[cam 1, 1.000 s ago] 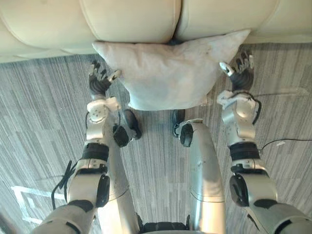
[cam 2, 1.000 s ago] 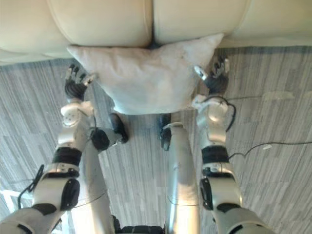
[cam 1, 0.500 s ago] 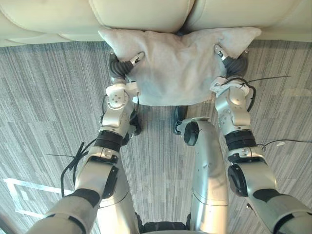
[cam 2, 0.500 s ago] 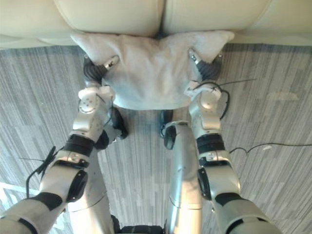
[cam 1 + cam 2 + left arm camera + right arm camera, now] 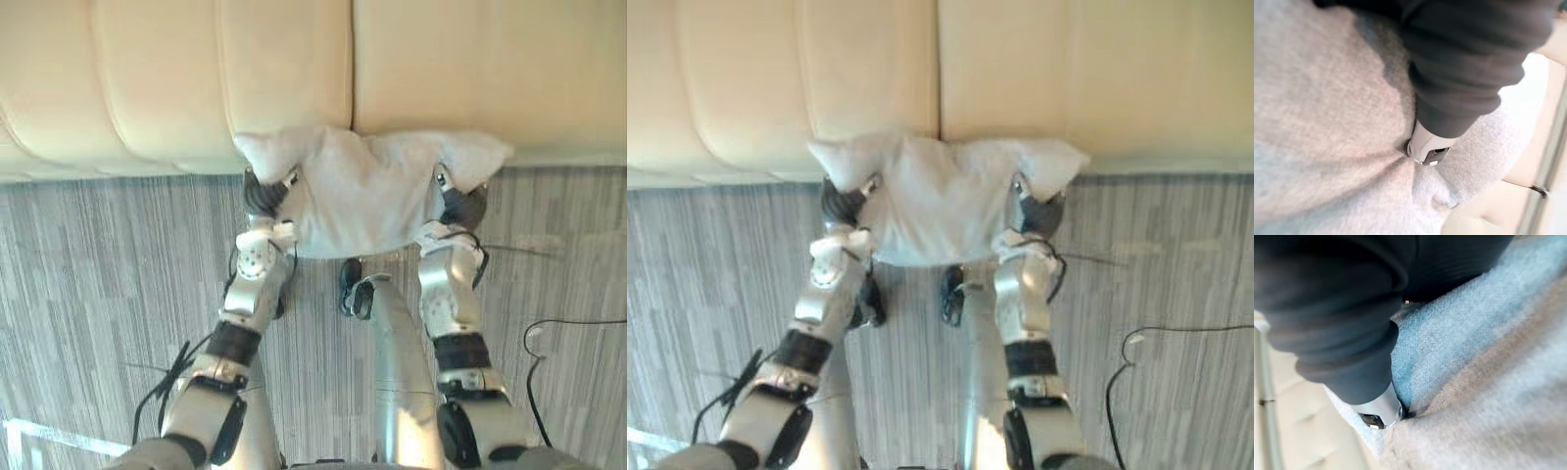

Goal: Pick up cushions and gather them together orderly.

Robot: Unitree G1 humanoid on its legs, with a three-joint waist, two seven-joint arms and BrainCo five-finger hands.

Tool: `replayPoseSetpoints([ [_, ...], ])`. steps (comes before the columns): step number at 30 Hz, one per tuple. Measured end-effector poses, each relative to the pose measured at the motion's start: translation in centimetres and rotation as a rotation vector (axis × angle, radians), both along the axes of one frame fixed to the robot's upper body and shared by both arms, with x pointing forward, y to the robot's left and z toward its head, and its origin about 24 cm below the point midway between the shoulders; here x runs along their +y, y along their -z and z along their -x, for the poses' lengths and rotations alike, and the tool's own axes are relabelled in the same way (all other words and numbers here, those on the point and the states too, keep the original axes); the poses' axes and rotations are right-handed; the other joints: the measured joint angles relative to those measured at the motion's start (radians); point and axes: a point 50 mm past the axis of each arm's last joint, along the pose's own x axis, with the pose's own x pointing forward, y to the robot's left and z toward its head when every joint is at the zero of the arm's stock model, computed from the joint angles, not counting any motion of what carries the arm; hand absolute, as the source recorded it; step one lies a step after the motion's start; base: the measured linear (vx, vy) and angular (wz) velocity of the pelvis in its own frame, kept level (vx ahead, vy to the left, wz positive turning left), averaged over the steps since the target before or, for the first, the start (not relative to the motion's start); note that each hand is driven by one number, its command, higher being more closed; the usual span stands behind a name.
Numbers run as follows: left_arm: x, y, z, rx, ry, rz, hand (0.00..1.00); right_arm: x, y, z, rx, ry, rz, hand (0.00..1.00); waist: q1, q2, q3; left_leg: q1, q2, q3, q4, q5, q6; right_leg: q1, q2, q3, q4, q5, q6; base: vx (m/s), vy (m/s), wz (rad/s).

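Observation:
A pale grey cushion hangs off the floor in front of the sofa, its top corners against the seat's front edge. My left hand grips its left side and my right hand its right side. Each thumb lies over the cushion's face, while the fingers are hidden behind the cloth. In the left wrist view the thumb presses a dent into the cushion. The right wrist view shows the other thumb dug into the fabric in the same way.
A cream leather sofa with several seat sections spans the far side. Grey striped carpet covers the floor below it. White tape lines mark the carpet at the near left.
Both hands came in from beside the cushion and closed on its two sides. The cushion has bunched and risen toward the sofa seat. The head camera has tilted up.

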Motion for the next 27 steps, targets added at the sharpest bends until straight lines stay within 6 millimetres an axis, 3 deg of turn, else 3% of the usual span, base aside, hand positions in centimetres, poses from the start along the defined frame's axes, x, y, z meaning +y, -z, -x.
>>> replayPoseSetpoints([
  [5,-0.4,1.9,3.4,0.004,0.048,0.045,1.0,-0.4,2.5,4.4,0.03,0.021,0.049,1.0,-0.004,0.0,-0.007,0.338,-0.037,0.018,-0.205,0.018,-0.031,0.321,-0.003,-0.021,-0.182,0.013,0.021,0.14,-0.015,-0.05],
  [7,-0.2,2.5,5.2,-0.014,0.068,0.064,1.0,-0.6,2.7,6.8,0.006,0.024,0.1,1.0,-0.004,-0.005,-0.054,0.476,-0.05,0.037,-0.319,0.032,-0.037,0.454,-0.001,-0.03,-0.294,0.022,0.034,0.12,0.024,-0.16],
  [14,0.5,4.7,9.0,0.033,0.084,0.099,1.0,-1.0,3.1,10.6,0.013,0.002,0.255,1.0,0.002,-0.007,-0.18,0.792,-0.053,0.125,-0.528,0.041,-0.04,0.748,0.03,0.002,-0.532,0.068,0.074,0.19,0.083,-0.24],
  [16,0.6,5.4,9.5,0.061,0.083,0.099,1.0,-1.0,3.7,10.9,0.042,-0.002,0.282,1.0,0.002,-0.01,-0.203,0.842,-0.068,0.137,-0.568,0.041,-0.039,0.789,0.028,0.018,-0.565,0.074,0.084,0.19,0.127,-0.21],
  [20,1.1,6.5,9.7,0.107,0.092,0.052,1.0,-1.1,5.6,10.3,0.131,-0.027,0.292,1.0,-0.009,-0.009,-0.207,0.914,-0.09,0.141,-0.612,0.038,-0.035,0.781,0.013,0.037,-0.469,0.111,0.144,0.11,0.095,-0.11],
  [23,1.3,7.6,9.8,0.163,0.094,0.022,1.0,-1.0,7.8,9.6,0.239,-0.053,0.29,1.0,-0.007,0.002,-0.204,0.992,-0.098,0.141,-0.661,0.035,-0.029,0.745,0.006,0.051,-0.363,0.137,0.104,0.12,0.038,-0.19],
  [24,1.4,7.7,9.8,0.164,0.093,0.012,1.0,-0.9,8.5,9.4,0.269,-0.064,0.291,1.0,-0.009,0.003,-0.208,1.017,-0.101,0.142,-0.699,0.036,-0.03,0.747,0.007,0.043,-0.404,0.104,0.088,0.17,-0.067,-0.17],
  [26,1.5,7.6,9.8,0.159,0.089,-0.002,1.0,-0.9,8.9,9.0,0.286,-0.087,0.305,1.0,-0.01,0.002,-0.21,1.035,-0.098,0.151,-0.725,0.036,-0.03,0.738,0.007,0.045,-0.56,0.113,0.073,0.15,-0.11,-0.11],
  [27,1.5,7.6,9.7,0.158,0.089,-0.006,1.0,-1.0,8.8,8.7,0.286,-0.096,0.32,1.0,-0.011,0.007,-0.209,1.043,-0.096,0.151,-0.744,0.04,-0.038,0.723,0.013,0.055,-0.65,0.176,0.067,0.15,-0.156,-0.09],
])
